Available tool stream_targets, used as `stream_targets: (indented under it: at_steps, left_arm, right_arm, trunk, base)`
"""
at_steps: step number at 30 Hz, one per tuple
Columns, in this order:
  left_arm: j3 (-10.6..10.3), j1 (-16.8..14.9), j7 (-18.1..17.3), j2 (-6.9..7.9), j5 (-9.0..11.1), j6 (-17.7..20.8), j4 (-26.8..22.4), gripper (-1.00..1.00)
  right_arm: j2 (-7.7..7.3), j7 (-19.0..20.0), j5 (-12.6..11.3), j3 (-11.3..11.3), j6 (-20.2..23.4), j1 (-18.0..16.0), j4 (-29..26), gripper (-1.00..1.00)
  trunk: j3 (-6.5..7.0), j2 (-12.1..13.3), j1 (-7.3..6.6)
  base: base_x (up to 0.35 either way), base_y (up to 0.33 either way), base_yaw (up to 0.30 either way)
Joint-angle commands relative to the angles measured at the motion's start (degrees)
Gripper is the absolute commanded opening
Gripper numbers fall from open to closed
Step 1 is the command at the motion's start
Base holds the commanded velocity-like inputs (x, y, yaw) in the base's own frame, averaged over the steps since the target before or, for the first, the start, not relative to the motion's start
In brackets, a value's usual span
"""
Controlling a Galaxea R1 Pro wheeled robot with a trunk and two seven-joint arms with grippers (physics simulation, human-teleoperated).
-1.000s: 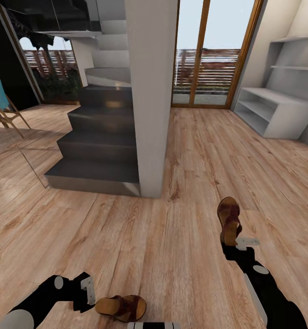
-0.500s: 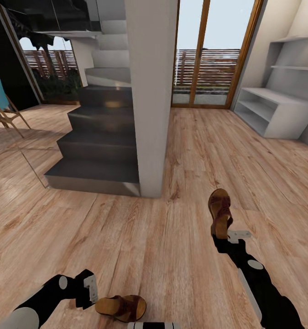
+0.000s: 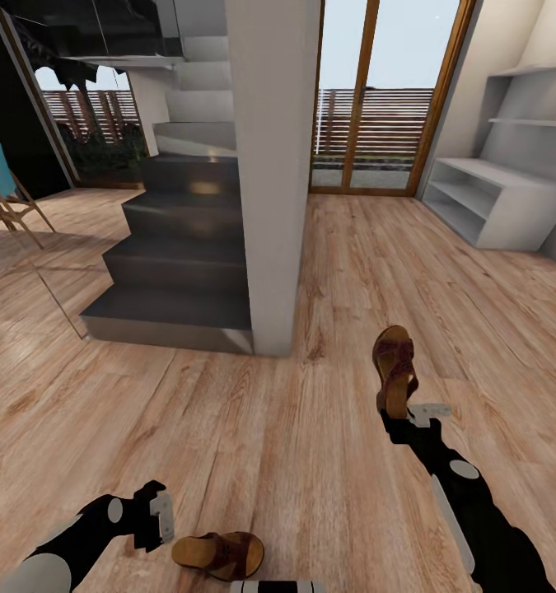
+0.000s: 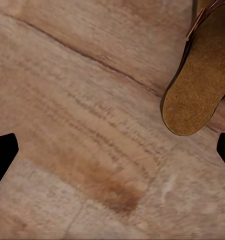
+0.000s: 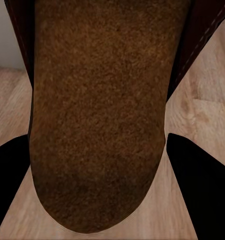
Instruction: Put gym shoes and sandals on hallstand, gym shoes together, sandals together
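Dark grey staircase (image 3: 175,255) climbs up on the left, butted right against a big white pillar (image 3: 271,165). Behind that there's a wood-framed glass door (image 3: 376,99) with a slatted fence (image 3: 393,123) outside. Far left edge has a wooden folding chair (image 3: 2,193) with a teal seat.

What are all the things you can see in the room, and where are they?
Sandals: two, dark brown; one held in the right claw, the sandal up off the floor; the other sandal lying on the floor beside the left claw.
Floor: light brown wood planks.
Hallstand: one, light grey, far right by the wall.
Stairs: dark grey, left of a white pillar.
Glass doors: wood-framed, at the back.
Claws: two, black and white; left open, right shut.
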Motion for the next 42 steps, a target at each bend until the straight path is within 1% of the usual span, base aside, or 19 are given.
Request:
stream_targets:
  at_steps: [1,5,10,11,17,24,42]
  left_arm:
    - [-0.1,0.0,0.3,0.03,-0.7,-0.3,-0.1,1.00]
    - [0.0,0.0,1.6,-0.11,-2.0,-0.2,-0.1,1.00]
    - [0.0,0.0,3.2,-0.59,-2.2,-0.2,-0.5,1.00]
    - [0.1,0.0,4.9,-0.79,-2.2,-0.2,-1.6,1.00]
    - [-0.1,0.0,4.9,-0.79,-2.3,0.3,-2.0,1.00]
    - [-0.5,0.0,4.9,-0.68,-2.3,0.5,-1.9,1.00]
    - [-0.5,0.0,5.0,-0.56,-2.3,0.5,-1.9,1.00]
  right_arm:
    - [0.01,0.3,0.0,-0.1,0.3,0.0,-0.4,-1.00]
    - [0.01,0.2,0.0,-0.1,0.4,0.0,-1.7,-1.00]
    - [0.01,0.2,0.0,-0.1,0.4,0.0,-3.2,-1.00]
    - [0.01,0.2,0.0,-0.2,0.5,0.0,-3.2,-1.00]
    - [0.01,0.2,0.0,-0.3,0.6,0.0,-3.3,-1.00]
    - [0.01,0.2,0.0,-0.4,0.7,0.0,-3.3,-1.00]
    - [0.01,0.2,0.0,-0.4,0.7,0.0,-3.3,-1.00]
  trunk:
    - [-0.05,0.0,-0.01]
    - [-0.05,0.0,-0.01]
    - [-0.05,0.0,-0.01]
    - [-0.05,0.0,-0.01]
    - [-0.06,0.0,-0.01]
    - [-2.06,-0.1,0.17]
    - [-7.66,-0.4,0.63]
  base:
    - [0.000,0.000,0.000]
    - [0.000,0.000,0.000]
    - [0.000,0.000,0.000]
    - [0.000,0.000,0.000]
    - [0.000,0.000,0.000]
    - [0.000,0.000,0.000]
    - [0.000,0.000,0.000]
